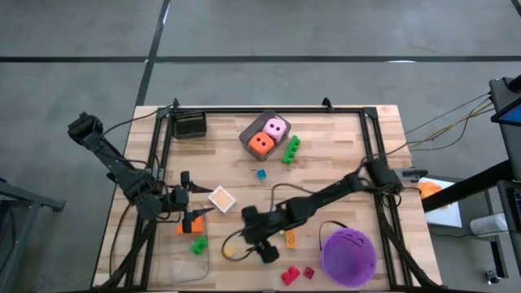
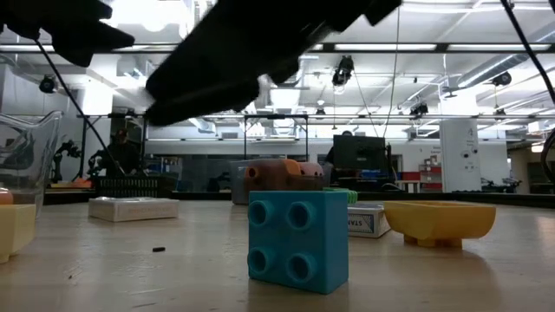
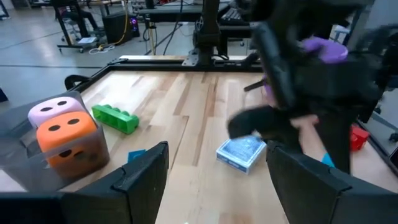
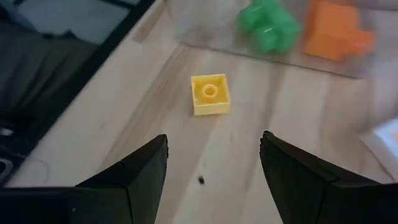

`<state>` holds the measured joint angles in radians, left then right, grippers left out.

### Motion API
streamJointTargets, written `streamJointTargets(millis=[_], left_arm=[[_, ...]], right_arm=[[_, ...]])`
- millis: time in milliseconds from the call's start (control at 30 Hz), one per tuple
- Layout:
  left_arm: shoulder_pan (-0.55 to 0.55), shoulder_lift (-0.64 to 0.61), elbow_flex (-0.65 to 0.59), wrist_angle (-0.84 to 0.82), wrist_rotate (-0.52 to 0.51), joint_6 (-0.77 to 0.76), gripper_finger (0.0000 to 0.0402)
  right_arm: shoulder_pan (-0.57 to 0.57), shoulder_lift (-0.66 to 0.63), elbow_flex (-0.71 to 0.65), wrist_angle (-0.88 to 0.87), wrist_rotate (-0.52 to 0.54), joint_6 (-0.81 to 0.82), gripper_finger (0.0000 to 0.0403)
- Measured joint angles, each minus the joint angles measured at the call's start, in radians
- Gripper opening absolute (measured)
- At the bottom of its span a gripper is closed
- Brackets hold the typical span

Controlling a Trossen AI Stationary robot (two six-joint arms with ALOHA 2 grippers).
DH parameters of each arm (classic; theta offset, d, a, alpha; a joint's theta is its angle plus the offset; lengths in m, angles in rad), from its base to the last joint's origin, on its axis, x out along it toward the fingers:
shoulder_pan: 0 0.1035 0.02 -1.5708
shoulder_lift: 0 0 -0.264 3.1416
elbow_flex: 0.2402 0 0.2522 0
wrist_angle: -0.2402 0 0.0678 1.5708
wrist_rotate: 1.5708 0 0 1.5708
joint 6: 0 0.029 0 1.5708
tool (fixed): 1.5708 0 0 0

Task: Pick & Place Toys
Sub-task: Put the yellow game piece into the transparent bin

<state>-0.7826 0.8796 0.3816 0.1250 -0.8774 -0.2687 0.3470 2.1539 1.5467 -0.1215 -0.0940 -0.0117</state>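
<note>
**Right claw over yellow brick, both claws empty**

Risks first. The right claw (image 1: pixel 259 244) hangs above the small yellow brick (image 4: pixel 210 94), but the brick sits ahead of the fingers, not between them. A straight drop would likely miss it or land a fingertip on its edge and skid it across the bench (image 1: pixel 326 155). The brick also looks slightly rotated to the finger line, so a close could twist it out. The clear plastic tray (image 4: pixel 205 28), holding a green brick (image 4: pixel 268 25) and an orange brick (image 4: pixel 334 34), lies just beyond the yellow one; overshooting forward could knock the tray. In the high view the two arms are close, and the left wrist view is half filled by the right arm, so a collision is possible if both move at once.

Claws: the right one is spread wide, nothing between the fingers, not touching the brick. The left claw (image 1: pixel 186 202) is also spread wide and empty, waiting just beside the right arm, with a blue tile (image 3: pixel 242 151) on the bench ahead of it.

Other toys: orange die (image 1: pixel 260 143) and pink die (image 1: pixel 275 128) sit well beyond both claws, a long green brick (image 1: pixel 291 150) beside them. Red bricks (image 1: pixel 297 273) lie near the purple bucket (image 1: pixel 348 255), to the right claw's side. A blue brick (image 2: pixel 297 239) stands close in the low view.
</note>
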Motion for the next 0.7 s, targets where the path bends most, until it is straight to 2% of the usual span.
streamJointTargets(millis=[233, 400, 533, 700], left_arm=[[0.004, 0.000, -0.091, 0.119, -0.028, 0.000, 0.0272], [0.005, -0.001, -0.118, 0.170, -0.028, 0.000, 0.0272], [0.005, -0.001, -0.121, 0.174, -0.028, 0.000, 0.0272], [0.005, -0.001, -0.121, 0.178, -0.028, 0.000, 0.0272]], right_arm=[[0.025, 0.192, 0.279, -0.160, -0.008, -0.078, 0.0249], [0.018, 0.296, 0.427, -0.247, -0.021, -0.113, 0.0249], [0.012, 0.339, 0.502, -0.267, -0.038, -0.127, 0.0249], [0.004, 0.350, 0.517, -0.280, -0.052, -0.142, 0.0249]])
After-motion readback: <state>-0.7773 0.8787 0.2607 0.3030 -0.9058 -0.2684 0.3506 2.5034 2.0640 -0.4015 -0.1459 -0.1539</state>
